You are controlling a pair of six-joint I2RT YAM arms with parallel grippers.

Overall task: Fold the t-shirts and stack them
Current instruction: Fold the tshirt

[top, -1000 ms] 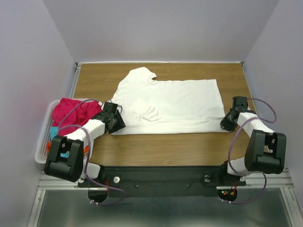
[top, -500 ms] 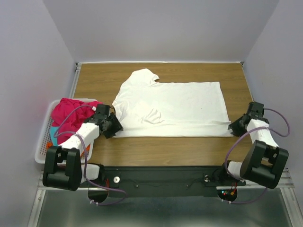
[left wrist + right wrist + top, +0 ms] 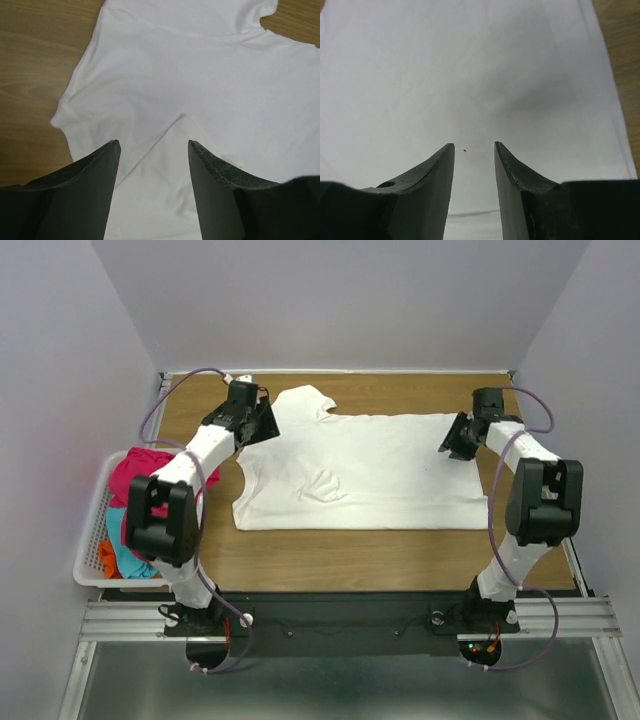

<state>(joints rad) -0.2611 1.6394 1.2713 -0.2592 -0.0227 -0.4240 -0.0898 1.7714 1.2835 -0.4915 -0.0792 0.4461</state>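
The left gripper (image 3: 154, 145) hangs with its jaws released and nothing between them, well above the white t-shirt (image 3: 200, 85). In the overhead view it sits at the shirt's 10 o'clock corner, by the sleeve end. The right gripper (image 3: 474, 145) is also parted and empty, over flat white cloth bearing one small dark speck (image 3: 465, 149). Seen from above, it stands at the shirt's 2 o'clock corner. A second ago the two grippers were at the near corners, about 8 and 4 o'clock; both arms have since swung to the far side, while the shirt has stayed nearly where it was. The shirt lies flat mid-table (image 3: 350, 550), its long axis running 9 to 3 o'clock, with the straight hem facing 3 and one sleeve jutting toward 11. That makes one white shirt on the wood. At 9 o'clock one white basket (image 3: 88, 540) holds one magenta t-shirt (image 3: 140, 475), one cyan t-shirt (image 3: 125, 545) and one orange t-shirt (image 3: 105, 555), all bunched together.
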